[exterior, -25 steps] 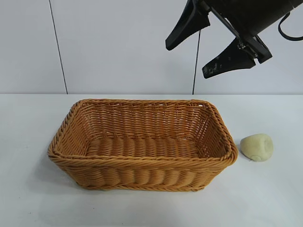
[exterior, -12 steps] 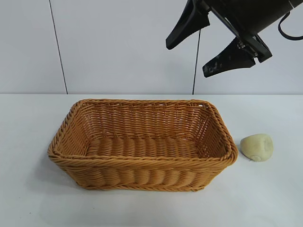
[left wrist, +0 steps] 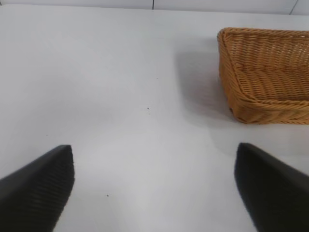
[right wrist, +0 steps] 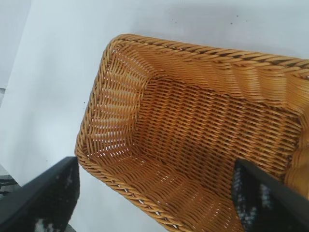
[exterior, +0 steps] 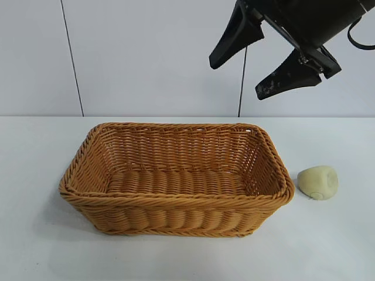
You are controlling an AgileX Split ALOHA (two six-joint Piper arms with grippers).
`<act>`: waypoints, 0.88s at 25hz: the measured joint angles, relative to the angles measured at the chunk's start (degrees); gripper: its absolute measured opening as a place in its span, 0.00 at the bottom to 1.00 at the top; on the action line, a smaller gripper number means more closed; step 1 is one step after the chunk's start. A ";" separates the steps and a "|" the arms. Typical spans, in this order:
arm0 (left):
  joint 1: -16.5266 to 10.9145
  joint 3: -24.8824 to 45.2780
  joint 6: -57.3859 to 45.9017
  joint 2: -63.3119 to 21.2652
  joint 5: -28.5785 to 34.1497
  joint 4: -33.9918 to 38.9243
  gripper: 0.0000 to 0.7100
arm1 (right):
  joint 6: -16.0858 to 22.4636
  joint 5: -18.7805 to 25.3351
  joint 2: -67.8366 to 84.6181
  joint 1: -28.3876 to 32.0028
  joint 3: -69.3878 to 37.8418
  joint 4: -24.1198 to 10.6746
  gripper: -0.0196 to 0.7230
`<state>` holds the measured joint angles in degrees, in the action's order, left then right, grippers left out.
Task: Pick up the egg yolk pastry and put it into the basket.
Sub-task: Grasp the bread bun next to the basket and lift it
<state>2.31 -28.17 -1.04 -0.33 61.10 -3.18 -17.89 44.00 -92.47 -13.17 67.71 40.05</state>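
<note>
The egg yolk pastry (exterior: 318, 182), a small pale cream-yellow bun, lies on the white table just right of the basket (exterior: 176, 196). The orange-brown wicker basket stands empty at the table's middle; it also shows in the right wrist view (right wrist: 116, 53) and at the edge of the left wrist view (left wrist: 227, 63). My right gripper (exterior: 234, 77) hangs open and empty high above the basket's right end, well above the pastry. My left gripper (left wrist: 154, 186) is open and empty over bare table beside the basket; it is out of the exterior view.
The white table (exterior: 35, 246) has bare surface all around the basket. A light wall (exterior: 146, 52) stands behind it.
My right gripper has shifted slightly to the right and a little down. The pastry and basket have not moved.
</note>
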 joint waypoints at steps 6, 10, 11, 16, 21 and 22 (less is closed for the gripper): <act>0.00 0.00 0.00 0.00 0.00 -0.05 0.98 | 15.43 5.61 0.00 0.00 4.87 -24.41 0.82; 0.00 0.00 0.00 0.00 0.00 -0.05 0.98 | 21.36 8.35 -0.20 1.61 5.01 -35.06 0.82; 0.00 0.00 0.00 0.00 0.00 -0.05 0.98 | 21.71 8.54 -0.38 2.70 5.01 -35.42 0.82; 0.00 0.00 0.00 0.00 0.00 -0.05 0.98 | 21.85 8.44 -3.18 8.08 5.01 -35.44 0.82; 0.00 0.00 0.00 0.00 0.00 -0.11 0.98 | 21.55 7.69 -8.95 9.70 5.01 -35.28 0.82; 0.00 0.00 0.00 0.00 0.00 -0.11 0.98 | 21.55 6.86 -10.10 9.70 5.01 -35.13 0.82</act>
<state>2.31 -28.17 -1.04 -0.33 61.10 -3.29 3.66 50.86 -102.57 -3.47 72.72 4.92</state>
